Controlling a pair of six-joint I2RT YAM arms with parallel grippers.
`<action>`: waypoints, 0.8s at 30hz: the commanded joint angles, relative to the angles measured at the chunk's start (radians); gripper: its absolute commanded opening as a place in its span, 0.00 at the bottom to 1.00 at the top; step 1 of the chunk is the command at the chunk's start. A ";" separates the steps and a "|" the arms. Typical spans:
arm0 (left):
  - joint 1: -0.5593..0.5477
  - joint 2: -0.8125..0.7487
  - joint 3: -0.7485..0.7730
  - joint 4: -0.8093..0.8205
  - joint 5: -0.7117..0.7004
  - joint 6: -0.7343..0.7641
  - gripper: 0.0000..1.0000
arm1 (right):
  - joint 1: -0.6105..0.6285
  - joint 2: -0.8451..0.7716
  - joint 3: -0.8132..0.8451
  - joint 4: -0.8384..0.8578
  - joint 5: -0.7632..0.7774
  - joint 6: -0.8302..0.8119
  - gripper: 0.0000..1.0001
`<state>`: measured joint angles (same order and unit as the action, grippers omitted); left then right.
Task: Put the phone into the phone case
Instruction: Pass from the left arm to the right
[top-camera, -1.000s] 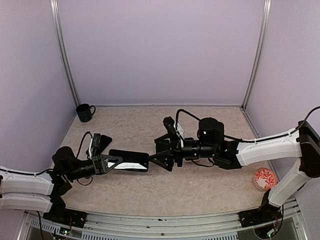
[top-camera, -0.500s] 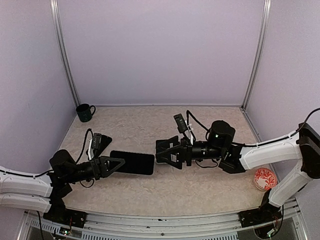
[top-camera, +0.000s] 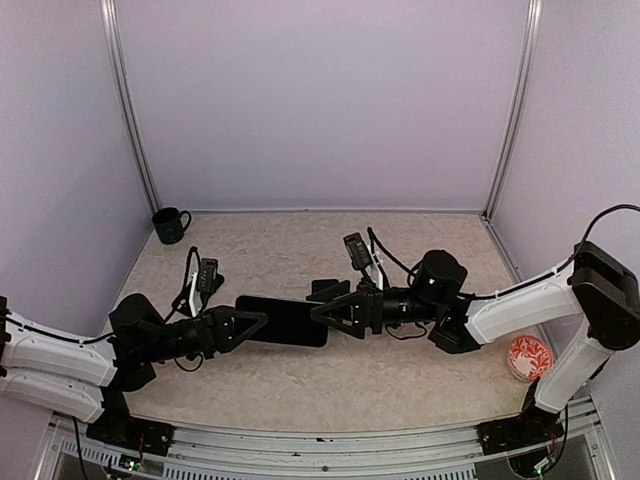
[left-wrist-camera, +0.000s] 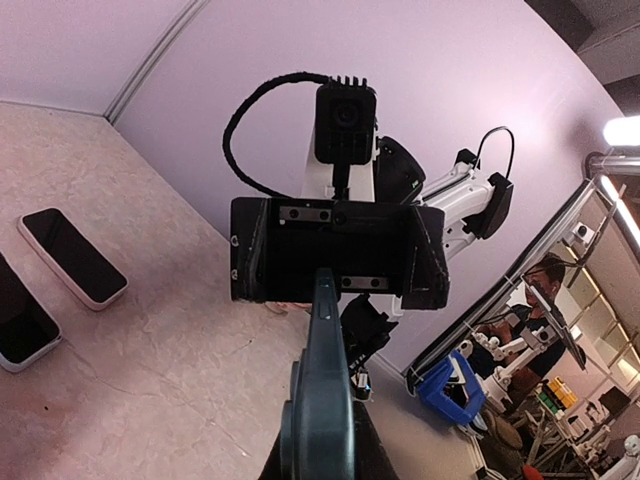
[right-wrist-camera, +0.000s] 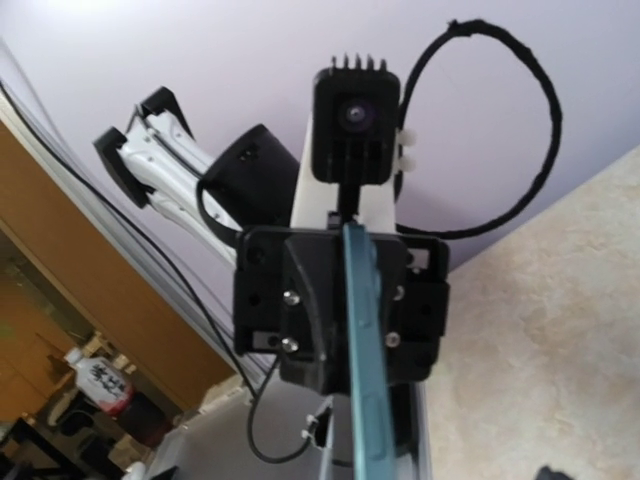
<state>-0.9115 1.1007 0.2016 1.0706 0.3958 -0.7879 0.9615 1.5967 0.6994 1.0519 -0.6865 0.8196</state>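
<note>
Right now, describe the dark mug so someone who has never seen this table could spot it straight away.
Start at the table with its pale marbled top and go to its far left corner, where the metal post meets the back wall. The dark green mug stands there upright, handle facing right. It is alone in that corner, far from both arms and from the red-patterned dish at the near right.

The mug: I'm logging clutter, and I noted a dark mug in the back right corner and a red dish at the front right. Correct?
Not quite. The top view shows the mug in the back left corner, not the right. The red dish does sit at the front right.
</note>
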 joint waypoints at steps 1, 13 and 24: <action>-0.013 -0.005 0.037 0.088 -0.078 0.040 0.00 | 0.003 0.048 -0.023 0.142 -0.020 0.064 0.91; -0.036 0.099 0.097 0.090 -0.125 0.071 0.00 | 0.036 0.095 0.002 0.191 0.007 0.087 0.84; -0.056 0.132 0.091 0.103 -0.181 0.081 0.00 | 0.039 0.104 0.017 0.191 -0.012 0.099 0.72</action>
<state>-0.9615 1.2297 0.2661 1.0912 0.2539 -0.7277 0.9882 1.6886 0.6910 1.2049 -0.6884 0.9138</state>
